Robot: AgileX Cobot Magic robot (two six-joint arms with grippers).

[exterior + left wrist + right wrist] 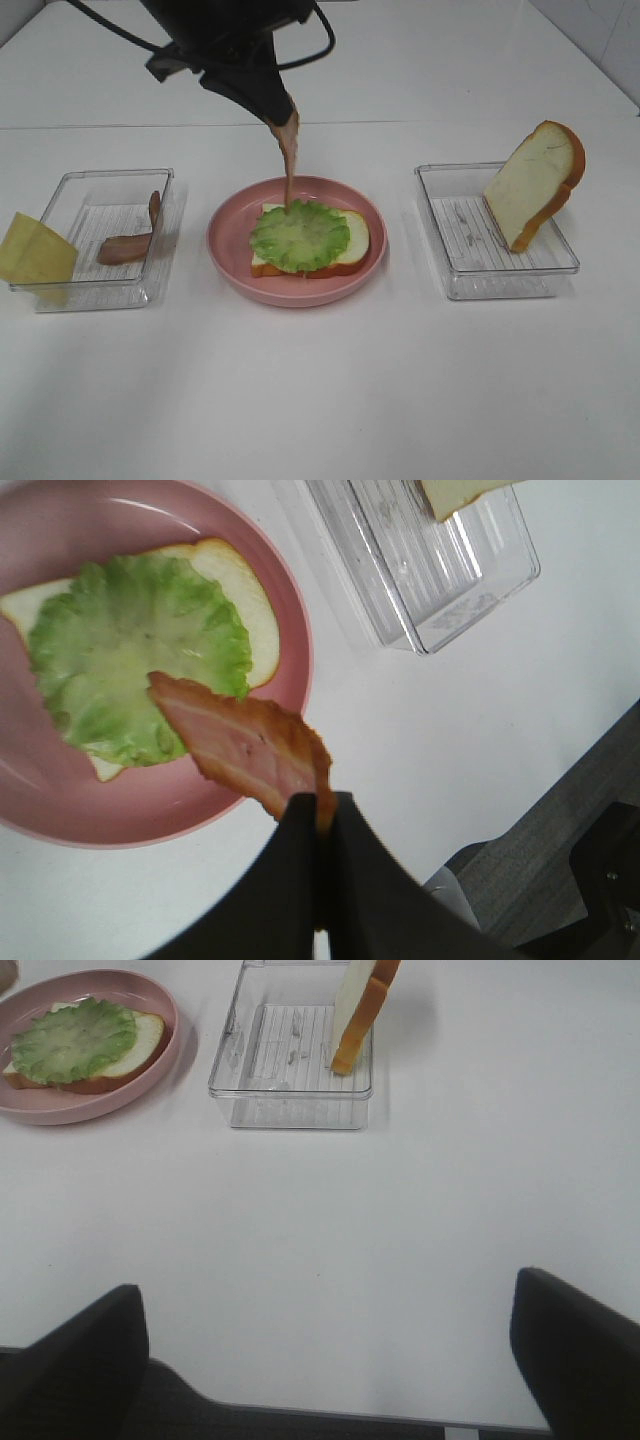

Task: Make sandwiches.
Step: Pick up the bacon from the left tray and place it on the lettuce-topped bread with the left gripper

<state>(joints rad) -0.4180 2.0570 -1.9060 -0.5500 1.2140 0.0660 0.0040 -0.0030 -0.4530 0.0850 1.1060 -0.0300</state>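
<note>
Inspecting: pink plate (pixel 225 262) is carrying lettuce (pixel 298 235) on bread (pixel 355 235); left tray (pixel 110 176), bacon strip (pixel 128 246) and cheese (pixel 35 252); right tray (pixel 500 285), leaning slice (pixel 530 185). I am seeing left gripper (pixel 322 810) clenching second strip (pixel 245 745), right gripper (pixel 330 1338) released.

No readable text, labels, brands or numbers anywhere: nothing on the plate (pixel 225 262), the clear trays (pixel 470 283), the food or the tabletop (pixel 400 400).

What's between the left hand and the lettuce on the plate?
Only the bacon strip: it hangs from the shut left hand down toward the lettuce, clearest in the left wrist view.
</note>
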